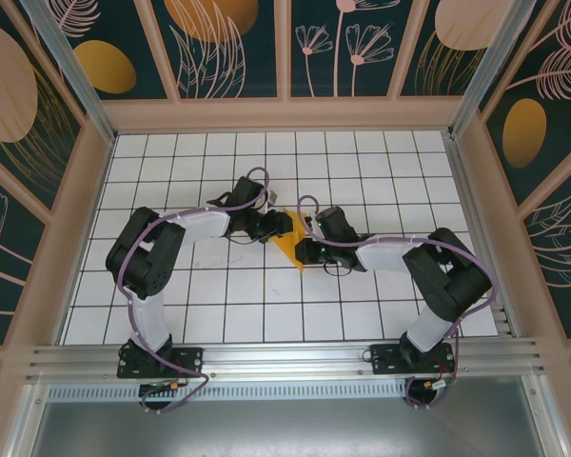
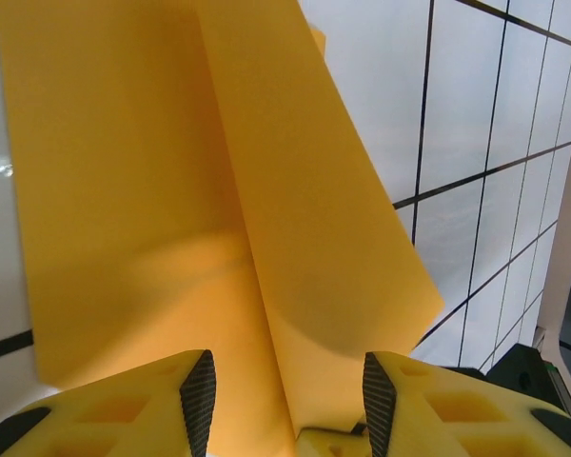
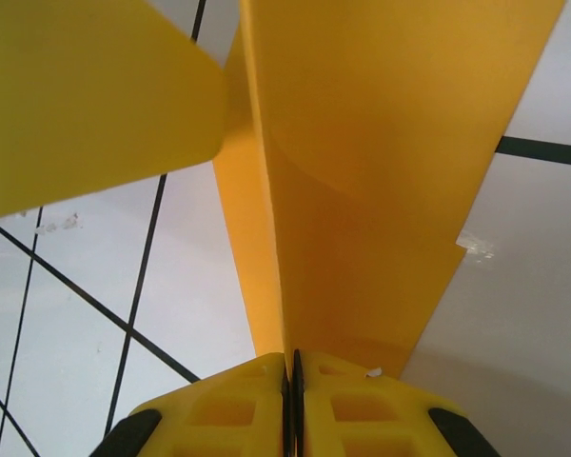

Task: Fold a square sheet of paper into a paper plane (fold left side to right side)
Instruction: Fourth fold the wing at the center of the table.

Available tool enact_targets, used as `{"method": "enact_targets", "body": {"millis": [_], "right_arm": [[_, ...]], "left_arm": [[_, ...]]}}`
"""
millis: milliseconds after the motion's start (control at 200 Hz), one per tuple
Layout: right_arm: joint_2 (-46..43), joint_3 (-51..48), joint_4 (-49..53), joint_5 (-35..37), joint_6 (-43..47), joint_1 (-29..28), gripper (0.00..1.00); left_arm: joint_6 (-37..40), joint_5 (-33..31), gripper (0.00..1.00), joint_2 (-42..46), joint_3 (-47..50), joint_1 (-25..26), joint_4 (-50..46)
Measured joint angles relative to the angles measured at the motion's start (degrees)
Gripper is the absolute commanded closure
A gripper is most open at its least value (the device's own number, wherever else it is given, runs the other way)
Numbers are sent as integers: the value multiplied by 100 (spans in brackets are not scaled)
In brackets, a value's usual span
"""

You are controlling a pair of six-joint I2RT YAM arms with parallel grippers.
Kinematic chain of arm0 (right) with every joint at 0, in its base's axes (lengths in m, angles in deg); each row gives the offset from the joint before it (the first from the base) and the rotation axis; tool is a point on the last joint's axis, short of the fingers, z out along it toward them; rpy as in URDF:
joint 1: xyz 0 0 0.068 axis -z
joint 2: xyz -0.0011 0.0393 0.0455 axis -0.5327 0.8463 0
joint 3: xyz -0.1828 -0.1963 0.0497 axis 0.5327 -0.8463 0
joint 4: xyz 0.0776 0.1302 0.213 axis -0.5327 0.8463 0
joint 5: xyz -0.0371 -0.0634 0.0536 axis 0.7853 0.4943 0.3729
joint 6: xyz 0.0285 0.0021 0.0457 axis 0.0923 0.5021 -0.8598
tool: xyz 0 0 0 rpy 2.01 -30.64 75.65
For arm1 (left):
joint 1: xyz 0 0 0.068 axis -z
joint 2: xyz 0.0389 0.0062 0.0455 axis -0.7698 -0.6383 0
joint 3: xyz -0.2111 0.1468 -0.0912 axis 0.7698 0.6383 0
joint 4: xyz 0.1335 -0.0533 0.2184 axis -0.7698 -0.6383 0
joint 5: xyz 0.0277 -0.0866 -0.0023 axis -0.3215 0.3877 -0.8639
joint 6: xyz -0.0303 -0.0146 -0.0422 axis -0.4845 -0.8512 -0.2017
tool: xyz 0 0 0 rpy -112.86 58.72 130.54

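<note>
Paper plane [image 1: 291, 240] lies near the middle of the gridded table [image 1: 228, 305], a narrow orange-yellow shape whose point faces the near edge, caught between the two arms that reach in from either side. The left pincer [image 1: 272, 228] meets it from the left and the right pincer [image 1: 305, 249] from the right, both close against the paper.

From the right wrist, the right pincer [image 3: 291, 367] has its yellow fingers pressed flat together with no gap, and the folded edge of the paper plane [image 3: 381, 171] runs straight down into that seam, so it is clamped on the paper. A broad flap spreads up and to the right over the white tiles. A blurred yellow shape fills the upper left corner; what it is cannot be told.

From the left wrist, the left pincer [image 2: 287, 395] stands with its jaws clearly apart, the dark ribbed pads [image 2: 198, 400] facing each other across a wide gap. The paper plane [image 2: 171, 190] rises ahead of it in two overlapping panels divided by a crease, and the lower end of that crease drops into the gap without either pad pressing on it.
</note>
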Motion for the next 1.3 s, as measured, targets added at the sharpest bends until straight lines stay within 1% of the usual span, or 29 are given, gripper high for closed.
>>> {"method": "enact_targets", "body": {"millis": [310,711,1301], "right_arm": [[68,0,-87,-260,-83,136,87],[269,0,-205,-664,-214,326,87],[450,2,-280,-833,-229,402,85]], "left_arm": [[0,35,52,-273,-90,17,2],[-2,42,51,-415,-146,44,7],[4,-13,52,-498,-284,74,-90]]}}
